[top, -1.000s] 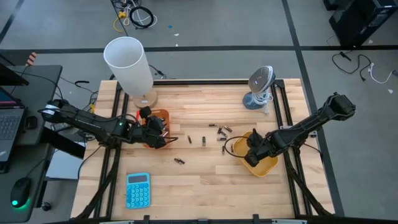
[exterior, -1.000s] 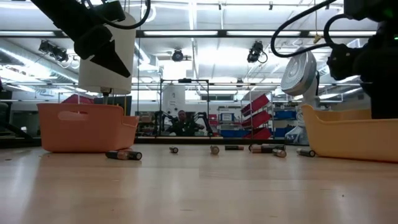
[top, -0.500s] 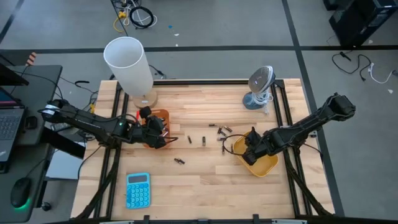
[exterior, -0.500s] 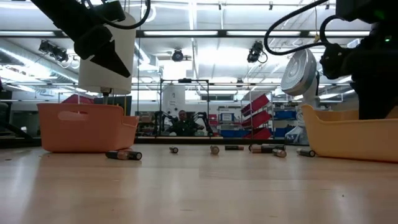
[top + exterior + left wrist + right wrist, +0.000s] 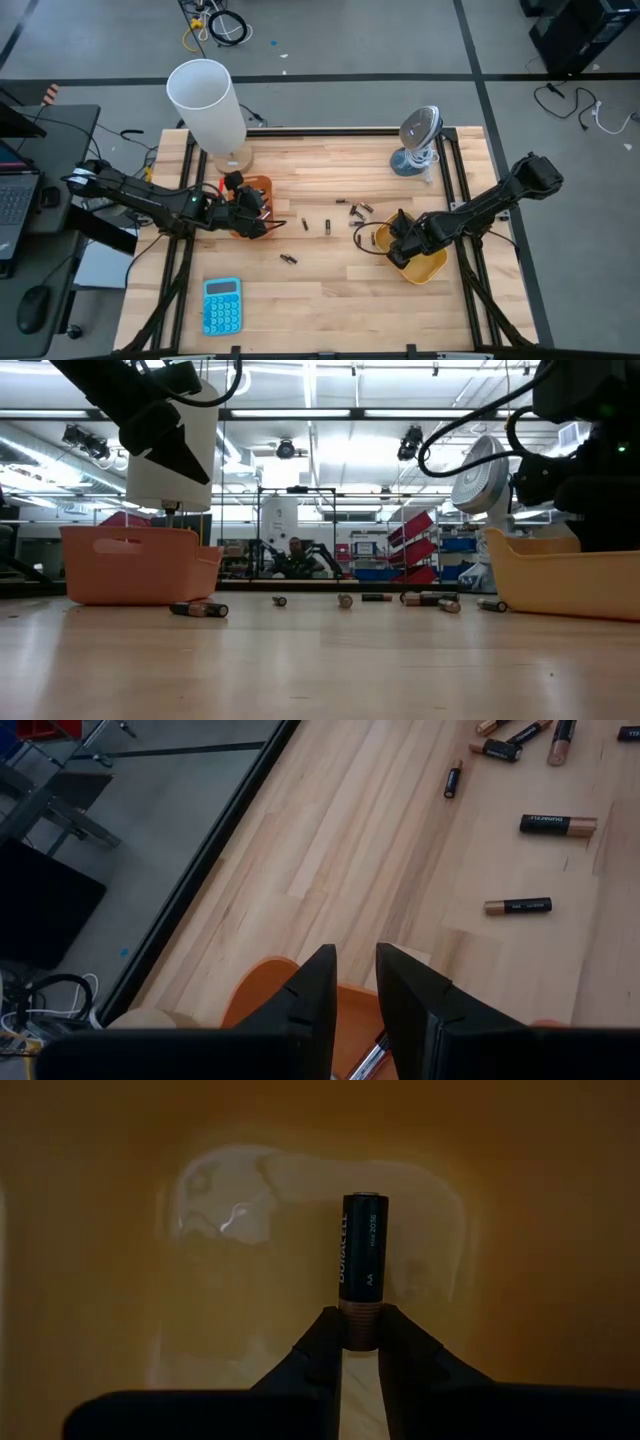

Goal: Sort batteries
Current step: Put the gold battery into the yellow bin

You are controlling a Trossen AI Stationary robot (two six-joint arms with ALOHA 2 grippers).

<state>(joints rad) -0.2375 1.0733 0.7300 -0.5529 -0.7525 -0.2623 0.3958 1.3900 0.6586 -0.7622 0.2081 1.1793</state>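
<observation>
Several small batteries [image 5: 327, 226] lie loose on the wooden table between an orange tray [image 5: 262, 185] on the left and a yellow tray [image 5: 428, 268] on the right. My right gripper [image 5: 397, 243] points steeply down over the yellow tray's left end, shut on a black-and-copper AA battery [image 5: 362, 1260]. My left gripper [image 5: 262, 222] hovers over the orange tray's right side [image 5: 262, 995], open by a narrow gap [image 5: 356, 982]. A silvery bit [image 5: 366, 1055] shows through that gap, down in the tray. My right gripper pinches the battery's copper end [image 5: 361, 1320] between its two fingertips, with the fingers running along the battery. They come from above, pointing down. The black body sticks out beyond the tips toward the yellow tray's floor [image 5: 120, 1280]; whether it touches the floor I cannot tell.
A tall white cylinder [image 5: 207, 105] stands at the far left behind the orange tray, and a small fan [image 5: 418, 140] at the far right. A blue calculator [image 5: 221, 305] lies near the front left. Bare wood lies in the near middle.
My right gripper has sunk a little into the yellow tray and shifted slightly toward the table's left, keeping the battery.
</observation>
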